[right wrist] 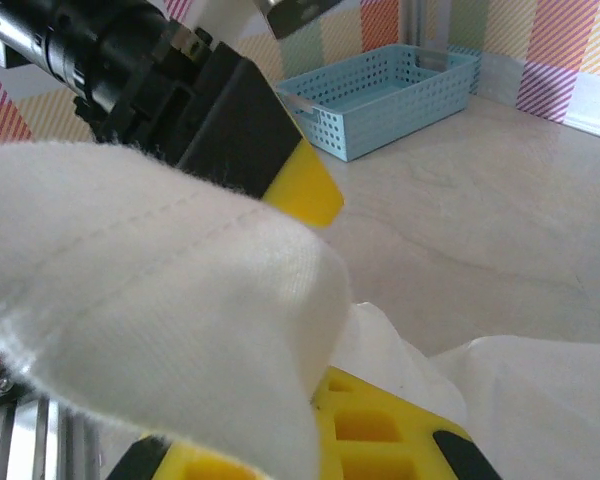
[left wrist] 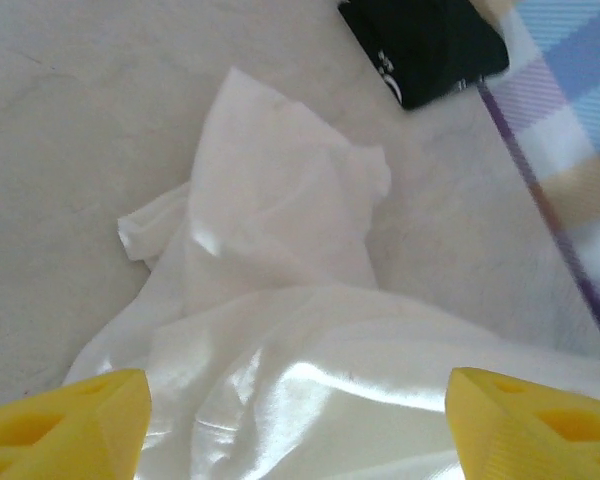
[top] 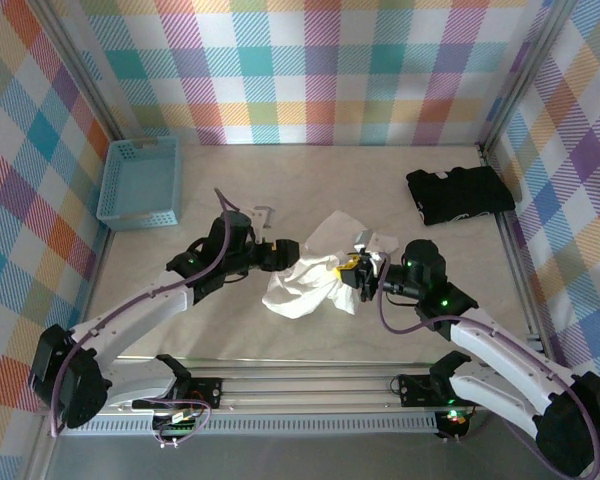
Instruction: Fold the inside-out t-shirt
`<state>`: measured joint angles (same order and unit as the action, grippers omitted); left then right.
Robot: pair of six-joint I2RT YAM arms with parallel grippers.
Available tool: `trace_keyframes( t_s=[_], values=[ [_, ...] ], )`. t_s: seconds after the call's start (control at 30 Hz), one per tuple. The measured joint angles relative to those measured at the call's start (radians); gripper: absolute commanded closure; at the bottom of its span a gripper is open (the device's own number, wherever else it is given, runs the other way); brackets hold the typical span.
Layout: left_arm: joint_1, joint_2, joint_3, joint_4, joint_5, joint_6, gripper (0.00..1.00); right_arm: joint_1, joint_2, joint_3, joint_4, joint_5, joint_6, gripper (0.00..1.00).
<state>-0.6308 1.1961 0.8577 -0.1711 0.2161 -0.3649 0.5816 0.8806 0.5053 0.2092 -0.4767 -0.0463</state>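
Place: a robot lab
Walls: checked cloth (top: 310, 70) on metal frame (top: 80, 75), 9 to 3 o'clock
Arms: left arm (top: 140, 315), right arm (top: 500, 350), on a rail (top: 310, 395) at 6 o'clock

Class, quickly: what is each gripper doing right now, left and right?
Left gripper: open, fingers apart over the t-shirt.
Right gripper: closed, pinching the t-shirt.

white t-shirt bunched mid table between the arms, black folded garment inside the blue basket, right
No: the black folded garment lies on the table at the far right, not inside the blue basket, as the top external view shows. The rest holds.
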Motion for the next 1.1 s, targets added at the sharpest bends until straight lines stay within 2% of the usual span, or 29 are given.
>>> trace_keyframes(
  t_s=[0.23, 0.37, 0.47, 0.5, 0.63, 0.73, 0.9, 1.1],
  values=[
    [0.018, 0.086, -0.010, 0.063, 0.162, 0.137, 0.16, -0.007, 0.009, 0.019, -0.005, -0.023, -0.008, 1.00],
    [0.018, 0.142, -0.024, 0.106, 0.224, 0.191, 0.20, -0.012, 0.014, 0.034, -0.008, -0.034, -0.015, 1.00],
    [0.018, 0.191, -0.019, 0.143, 0.267, 0.219, 0.37, -0.013, 0.028, 0.043, -0.008, -0.039, -0.015, 1.00],
    [0.018, 0.213, -0.012, 0.154, 0.288, 0.229, 0.46, -0.013, 0.031, 0.043, -0.008, -0.041, -0.015, 1.00],
    [0.017, 0.285, 0.027, 0.179, 0.345, 0.247, 0.89, -0.014, 0.034, 0.045, -0.020, -0.037, -0.016, 1.00],
    [0.018, 0.283, 0.038, 0.186, 0.341, 0.253, 1.00, -0.018, 0.031, 0.058, -0.060, -0.003, -0.022, 1.00],
    [0.023, 0.147, 0.001, 0.236, 0.288, 0.230, 1.00, -0.019, 0.021, 0.126, -0.156, 0.135, -0.022, 1.00],
    [0.026, -0.175, -0.132, 0.511, 0.190, 0.181, 1.00, -0.019, 0.019, 0.226, -0.151, 0.220, -0.022, 0.98]
  ],
)
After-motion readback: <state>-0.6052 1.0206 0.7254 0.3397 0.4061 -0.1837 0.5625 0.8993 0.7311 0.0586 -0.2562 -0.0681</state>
